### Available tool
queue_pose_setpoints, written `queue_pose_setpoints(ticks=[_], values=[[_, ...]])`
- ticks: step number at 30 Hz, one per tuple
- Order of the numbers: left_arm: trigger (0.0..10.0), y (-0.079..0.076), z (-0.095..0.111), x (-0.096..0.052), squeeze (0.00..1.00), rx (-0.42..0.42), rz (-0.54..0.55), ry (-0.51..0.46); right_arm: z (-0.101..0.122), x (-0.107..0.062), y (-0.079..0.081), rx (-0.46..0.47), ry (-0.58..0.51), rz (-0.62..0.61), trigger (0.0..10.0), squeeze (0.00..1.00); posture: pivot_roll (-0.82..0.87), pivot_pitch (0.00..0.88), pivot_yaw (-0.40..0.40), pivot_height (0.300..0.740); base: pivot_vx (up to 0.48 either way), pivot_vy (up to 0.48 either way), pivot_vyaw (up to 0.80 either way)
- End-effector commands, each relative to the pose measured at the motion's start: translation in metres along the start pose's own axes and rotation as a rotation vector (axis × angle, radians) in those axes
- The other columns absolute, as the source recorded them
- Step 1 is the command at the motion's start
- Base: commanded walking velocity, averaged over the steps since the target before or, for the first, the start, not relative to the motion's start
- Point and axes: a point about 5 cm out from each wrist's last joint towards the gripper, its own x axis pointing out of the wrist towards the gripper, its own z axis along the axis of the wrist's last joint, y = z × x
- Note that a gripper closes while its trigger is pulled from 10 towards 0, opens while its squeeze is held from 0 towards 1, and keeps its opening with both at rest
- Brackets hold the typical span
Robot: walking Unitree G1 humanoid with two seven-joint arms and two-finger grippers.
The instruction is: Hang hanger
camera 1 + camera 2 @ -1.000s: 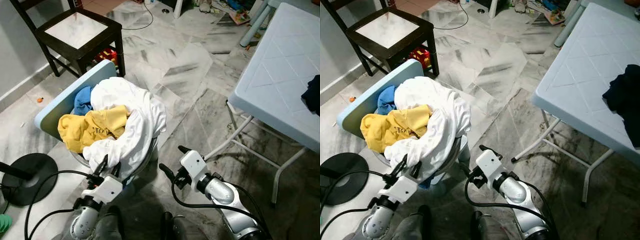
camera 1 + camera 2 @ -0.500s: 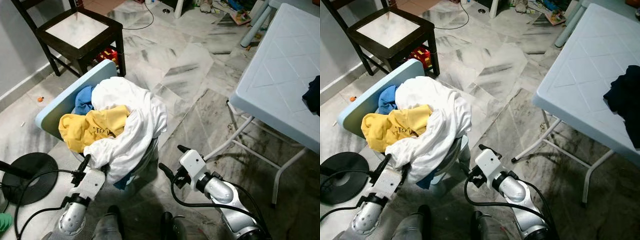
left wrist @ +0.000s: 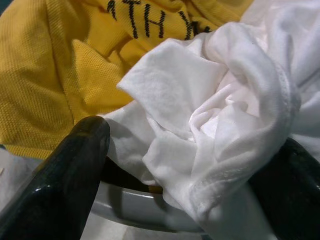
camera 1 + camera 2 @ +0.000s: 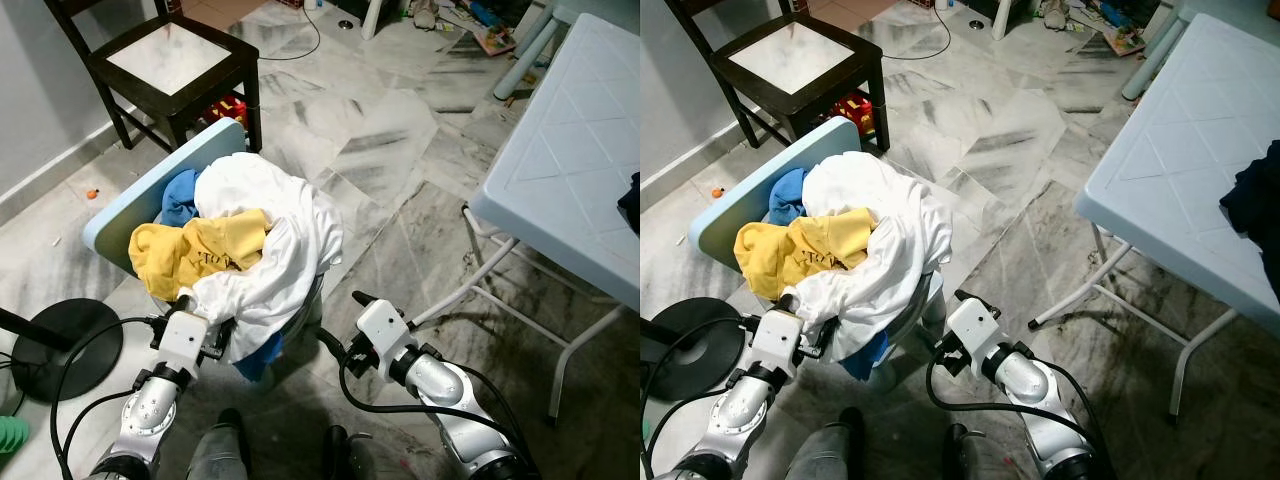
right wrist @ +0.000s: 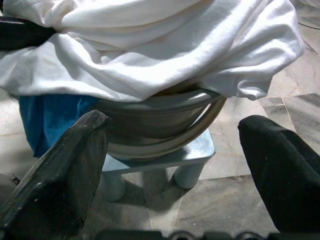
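- White cloth (image 4: 275, 240): soft, crumpled knit, heaped over a round pale basin (image 5: 165, 125) with a smooth rim; hem hangs over the rim.
- Yellow shirt (image 4: 190, 255): pique-textured fabric, bunched beside the white cloth; black print, only "ATH" readable in the left wrist view.
- Blue cloth (image 4: 178, 195) at the back of the pile, another blue piece (image 4: 868, 355) dangling under the white one.
- Basin sits on a small light-blue plastic stool (image 5: 192, 150) with stubby round legs; a light-blue flat board (image 4: 140, 200) leans behind the pile.
- Left pincer (image 3: 190, 165): fingers apart, at the basin rim, a fold of white cloth between them; cannot tell if it presses the cloth.
- Right pincer (image 4: 338, 318): fingers wide apart, holding nothing, low over the floor just beside the stool.
- Floor (image 4: 380, 150): glossy grey-veined marble tiles.
- Bench (image 4: 570, 170): white plastic top with diamond embossing, thin white metal legs, dark garment (image 4: 1252, 200) on it.
- Dark wooden chair (image 4: 170, 70), pale seat.
- Black round stand base (image 4: 60, 345) on the floor.
- Hanger: cannot make one out.
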Motion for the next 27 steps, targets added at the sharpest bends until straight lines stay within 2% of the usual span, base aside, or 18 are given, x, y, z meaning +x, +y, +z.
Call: queue_pose_setpoints(ticks=[1,5,6,8,9,10,11,12,13,14,15,16,17,18,19,20,22,27], values=[[10.0,0.001,-0.019,-0.012,1.0,-0.034,0.016,0.117,-0.008,-0.003,0.002,0.004,0.027,0.008,10.0,0.0,0.1,0.273,-0.129,0.74,0.0,0.0,0.0],[10.0,0.005,-0.019,-0.008,0.99,-0.033,0.015,0.15,-0.009,0.0,0.003,0.006,0.033,0.014,10.0,0.0,0.13,0.273,-0.137,0.74,0.0,0.0,0.0],[10.0,0.007,-0.025,-0.008,0.78,0.01,0.038,0.219,-0.009,0.002,0.002,0.013,0.03,0.006,10.0,0.0,0.14,0.269,-0.145,0.74,0.0,0.0,0.0],[10.0,0.01,-0.029,-0.009,0.76,0.037,0.064,0.267,-0.007,0.004,0.002,0.017,0.025,-0.002,10.0,0.0,0.14,0.272,-0.15,0.74,0.0,0.0,0.0],[10.0,0.003,-0.008,-0.006,0.71,0.017,0.08,0.065,-0.007,0.007,0.001,0.03,0.027,-0.018,10.0,0.0,0.15,0.27,-0.154,0.74,0.0,0.0,0.0],[10.0,-0.003,0.025,-0.004,0.53,-0.036,0.145,-0.154,-0.005,0.014,-0.003,0.051,0.027,-0.056,10.0,0.0,0.17,0.255,-0.152,0.74,0.0,0.0,0.0],[10.0,-0.001,0.033,-0.001,0.45,-0.072,0.186,-0.181,-0.004,0.017,-0.005,0.065,0.025,-0.076,10.0,0.0,0.19,0.255,-0.15,0.74,0.0,0.0,0.0],[10.0,0.001,0.035,0.005,0.42,-0.108,0.218,-0.151,-0.005,0.018,-0.008,0.081,0.029,-0.094,10.0,0.0,0.2,0.251,-0.148,0.74,0.0,0.0,0.0],[10.0,0.004,0.04,0.015,0.28,-0.15,0.263,-0.119,-0.006,0.019,-0.013,0.102,0.037,-0.12,10.0,0.0,0.21,0.237,-0.146,0.74,0.0,0.0,0.0],[10.0,0.006,0.045,0.024,0.28,-0.19,0.305,-0.088,-0.008,0.019,-0.018,0.125,0.047,-0.145,10.0,0.0,0.21,0.237,-0.146,0.74,0.0,0.0,0.0],[10.0,-0.001,0.063,0.034,0.19,-0.212,0.313,-0.113,-0.008,0.02,-0.022,0.154,0.051,-0.162,10.0,0.0,0.24,0.248,-0.142,0.74,0.0,0.0,0.0],[10.0,-0.009,0.095,0.046,0.16,-0.229,0.321,-0.168,-0.01,0.022,-0.027,0.168,0.063,-0.181,10.0,0.0,0.24,0.246,-0.146,0.74,0.0,0.0,0.0],[10.0,-0.009,0.095,0.046,0.16,-0.229,0.321,-0.168,-0.01,0.022,-0.027,0.168,0.063,-0.181,10.0,0.0,0.24,0.246,-0.146,0.74,0.0,0.0,0.0],[10.0,-0.011,0.116,0.051,0.13,-0.219,0.321,-0.215,-0.01,0.023,-0.031,0.158,0.072,-0.191,10.0,0.0,0.24,0.256,-0.153,0.74,0.0,0.0,0.0],[10.0,-0.011,0.123,0.051,0.11,-0.204,0.316,-0.234,-0.01,0.023,-0.032,0.164,0.072,-0.197,10.0,0.0,0.24,0.258,-0.156,0.74,0.0,0.0,0.0],[10.0,-0.011,0.131,0.051,0.0,-0.183,0.311,-0.262,-0.01,0.023,-0.033,0.176,0.072,-0.2,10.0,0.0,0.24,0.259,-0.161,0.74,0.0,0.0,0.0],[10.0,-0.01,0.141,0.046,0.0,-0.159,0.291,-0.296,-0.01,0.023,-0.033,0.176,0.073,-0.195,10.0,0.0,0.23,0.265,-0.161,0.74,0.0,0.0,0.0],[10.0,-0.01,0.14,0.033,0.0,-0.162,0.264,-0.283,-0.017,0.018,-0.033,0.152,0.086,-0.184,10.0,0.0,0.22,0.266,-0.16,0.74,0.0,0.0,0.0]])
